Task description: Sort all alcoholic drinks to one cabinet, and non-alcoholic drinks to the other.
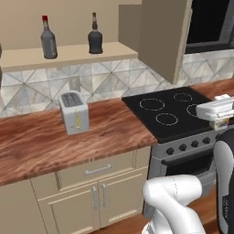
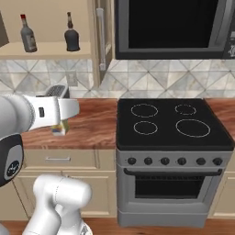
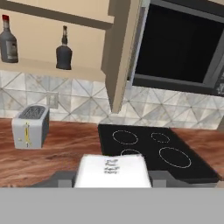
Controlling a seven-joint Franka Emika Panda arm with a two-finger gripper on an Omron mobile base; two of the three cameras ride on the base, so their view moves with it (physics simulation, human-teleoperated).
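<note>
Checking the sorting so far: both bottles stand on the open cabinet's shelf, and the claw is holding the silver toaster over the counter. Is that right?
Not quite. The claw holds a small white carton, not the toaster, which sits untouched on the wooden counter; the hand view shows this. The red-capped bottle and the black bottle do stand on the open cabinet's shelf.

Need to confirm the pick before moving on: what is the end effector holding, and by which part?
The end effector holds the white carton, clamped by its two opposite sides. Its lower part is hidden, so how far down the fingers reach cannot be told.
</note>
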